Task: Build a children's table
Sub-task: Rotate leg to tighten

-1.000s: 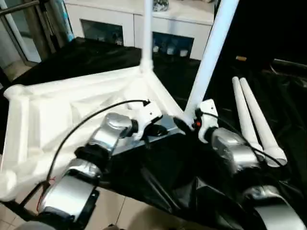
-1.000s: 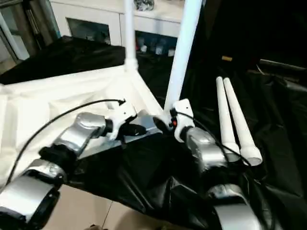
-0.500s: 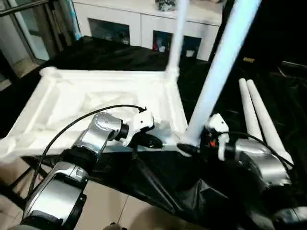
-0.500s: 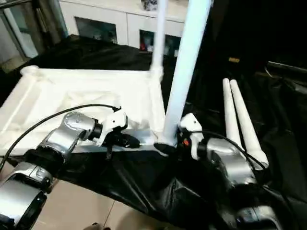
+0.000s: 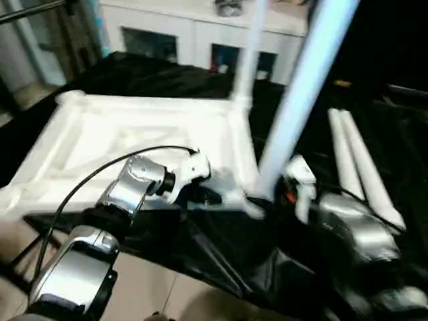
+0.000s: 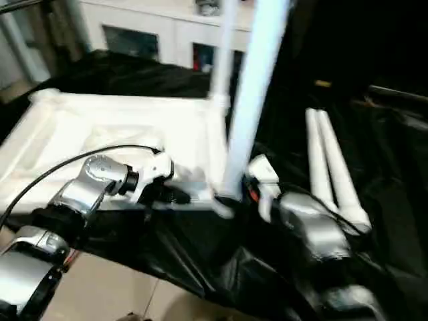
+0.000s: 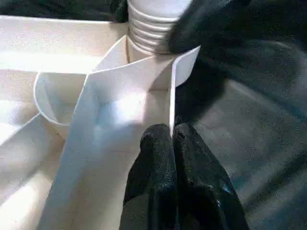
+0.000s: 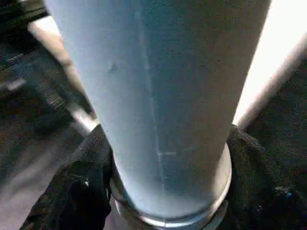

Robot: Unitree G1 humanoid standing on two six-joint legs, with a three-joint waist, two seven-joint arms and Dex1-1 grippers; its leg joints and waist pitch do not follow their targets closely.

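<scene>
Table top (image 5: 134, 134) lies upside down on the black desk (image 5: 374, 93). Left fingers (image 7: 172, 143) are squeezed shut at its edge. Right fingers (image 8: 81, 182) wrap the standing leg (image 5: 294, 100) at its corner. Next, I think, that leg needs twisting in tight.
</scene>
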